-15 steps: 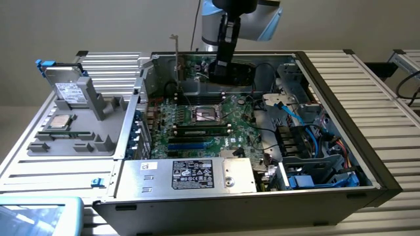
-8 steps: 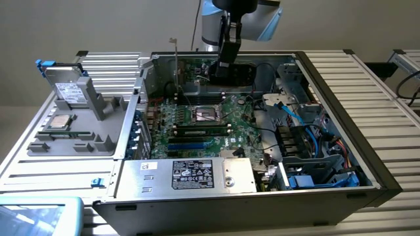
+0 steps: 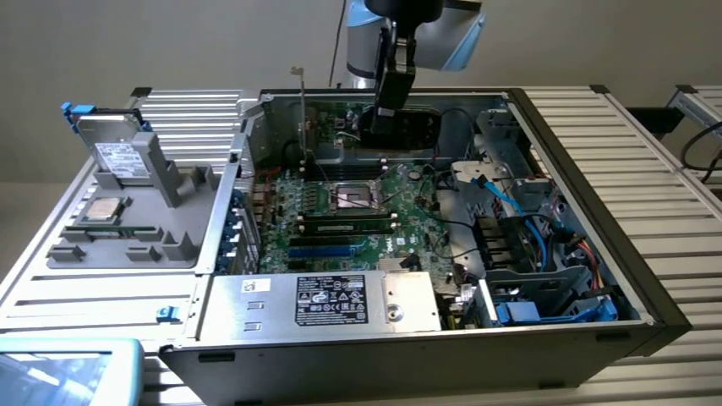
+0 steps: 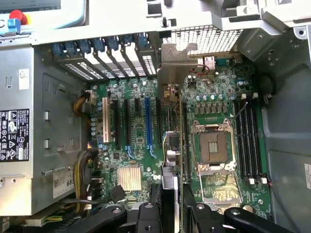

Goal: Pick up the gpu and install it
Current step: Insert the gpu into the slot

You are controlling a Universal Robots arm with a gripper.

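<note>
Nearest in the exterior view: silver power supply (image 3: 338, 300) with black label, seated in the near end of an open computer case (image 3: 665, 313) lying on its side on a ribbed metal tabletop (image 3: 637, 152)

Just beyond: green motherboard (image 3: 338, 245) with blue and black slots, one memory stick (image 3: 350, 227) seated, processor socket (image 3: 352, 196) further back. Toward the exterior view's right: blue cables (image 3: 502, 199)

Outside the case, at the exterior view's left: grey tray (image 3: 147, 245) carrying a processor chip (image 3: 104, 209) lying flat and a hard drive (image 3: 118, 156) standing upright at its far end

Over the motherboard: tool (image 3: 387, 108) hanging from above, clamped on the gpu (image 3: 404, 131), black cooler face toward the camera. Card held upright high over the middle of the motherboard, between the socket and the blue slot. In the wrist view, seen edge-on between the fingers (image 4: 146, 216), lined up beside the socket, silver end bracket (image 4: 176, 63) next to the rear slot openings. Contact with a slot: cannot tell
</note>
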